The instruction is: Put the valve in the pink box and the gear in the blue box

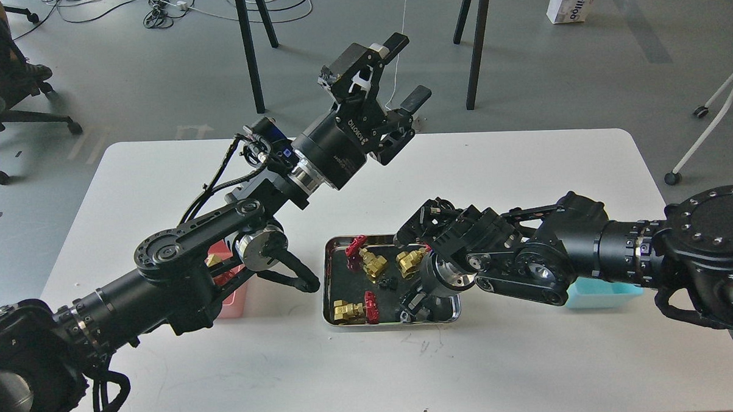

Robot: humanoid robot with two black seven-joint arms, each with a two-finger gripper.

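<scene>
Steel tray (328, 280): in the middle of the table (511, 164), holding three valves and small black gears.
Near valve (355, 309): lies at the tray's seven o'clock corner, red handwheel pointing inward.
Gear (388, 284): mid-tray, tiny and dark against the metal.
Right gripper (414, 302): pointed down into the tray's five o'clock corner; fingers too dark to tell how they stand.
Advice: descend squarely over one gear, clear of the valves.
Blue box (601, 295): three o'clock, mostly behind the right arm.
Pink box (232, 296): nine o'clock, half hidden, something brass inside.
Left gripper (407, 70): raised at twelve o'clock, fingers wide apart, empty.
</scene>
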